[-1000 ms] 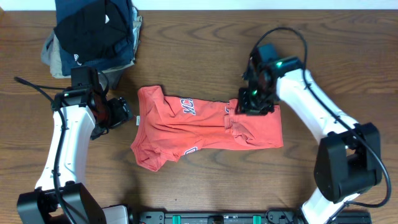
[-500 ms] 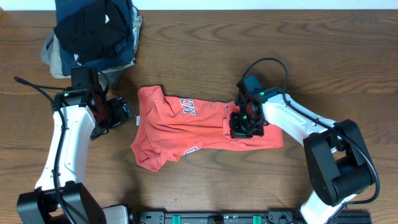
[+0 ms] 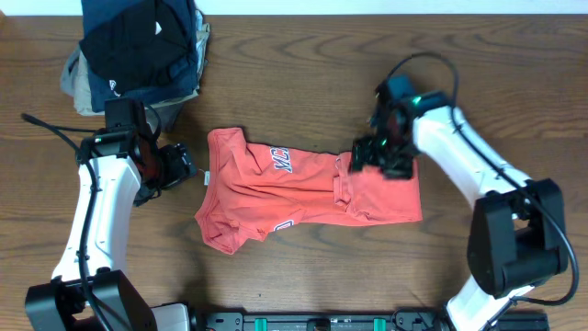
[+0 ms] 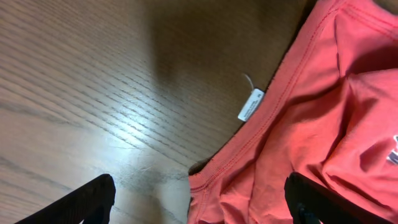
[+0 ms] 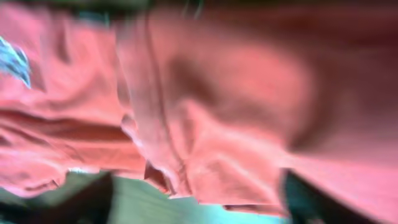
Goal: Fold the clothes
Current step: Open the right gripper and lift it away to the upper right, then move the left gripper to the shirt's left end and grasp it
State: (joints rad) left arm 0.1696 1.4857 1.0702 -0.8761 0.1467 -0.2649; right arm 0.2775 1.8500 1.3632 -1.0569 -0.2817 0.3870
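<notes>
The clothes are one coral-red T-shirt [image 3: 303, 188], lying crumpled and partly folded mid-table with navy lettering [image 3: 281, 161] facing up. My left gripper [image 3: 184, 169] hovers just left of the shirt's collar edge. In the left wrist view this gripper [image 4: 199, 211] is open, its fingers [image 4: 87, 200] straddling the collar hem [image 4: 273, 118] and the white tag [image 4: 250, 104]. My right gripper [image 3: 371, 154] is over the shirt's upper right part. In the blurred right wrist view it [image 5: 199, 205] stands open, with the red cloth [image 5: 217, 124] beyond its fingertips.
A stack of folded dark and khaki garments [image 3: 138, 46] sits at the back left corner, close behind the left arm [image 3: 96, 221]. The wooden table [image 3: 294, 74] runs around the shirt. A black rail [image 3: 322, 322] lines the front edge.
My right gripper dipped onto the shirt's right half, then rose back up and right with its jaws now wide apart. The shirt shifted slightly right. The left arm stayed put.
</notes>
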